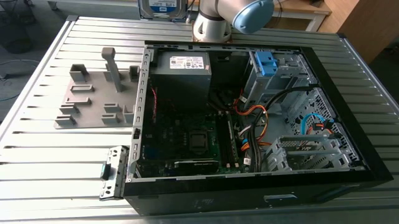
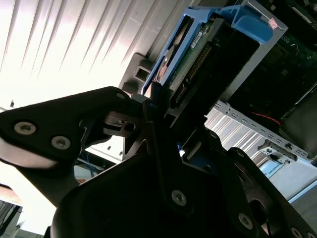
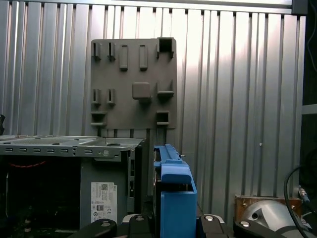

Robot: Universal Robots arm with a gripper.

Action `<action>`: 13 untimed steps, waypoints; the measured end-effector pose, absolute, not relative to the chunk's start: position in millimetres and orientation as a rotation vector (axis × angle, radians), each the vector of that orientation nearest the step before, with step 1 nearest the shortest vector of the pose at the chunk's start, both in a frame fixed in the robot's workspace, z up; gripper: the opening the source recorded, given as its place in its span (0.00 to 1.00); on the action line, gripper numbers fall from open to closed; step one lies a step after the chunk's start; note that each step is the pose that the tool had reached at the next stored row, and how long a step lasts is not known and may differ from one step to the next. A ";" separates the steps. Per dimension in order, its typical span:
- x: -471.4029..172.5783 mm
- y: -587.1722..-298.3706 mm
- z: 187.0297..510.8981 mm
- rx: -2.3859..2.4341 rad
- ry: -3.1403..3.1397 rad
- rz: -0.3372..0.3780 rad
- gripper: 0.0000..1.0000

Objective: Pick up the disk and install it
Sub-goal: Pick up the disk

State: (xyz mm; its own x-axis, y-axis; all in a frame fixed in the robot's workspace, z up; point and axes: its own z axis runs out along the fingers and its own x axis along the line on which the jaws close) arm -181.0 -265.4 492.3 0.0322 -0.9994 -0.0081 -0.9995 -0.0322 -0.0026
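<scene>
The pincer (2 black fingers) is clamped on the disk.

A ribbed, silvery metal tabletop carries everything here. An open black computer case lies flat on its side on it, towards the exterior view's right. Just beside the case, on the exterior view's left, a grey fixture plate with raised holders rests flat. The arm's pale base stands behind the case.
</scene>
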 end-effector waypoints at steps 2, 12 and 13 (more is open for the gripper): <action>-177.8 -265.4 492.3 -2.251 2.180 0.006 0.36; -163.2 -265.4 492.3 -2.252 2.180 0.006 0.36; -161.9 -265.4 492.2 -2.252 2.180 0.006 0.36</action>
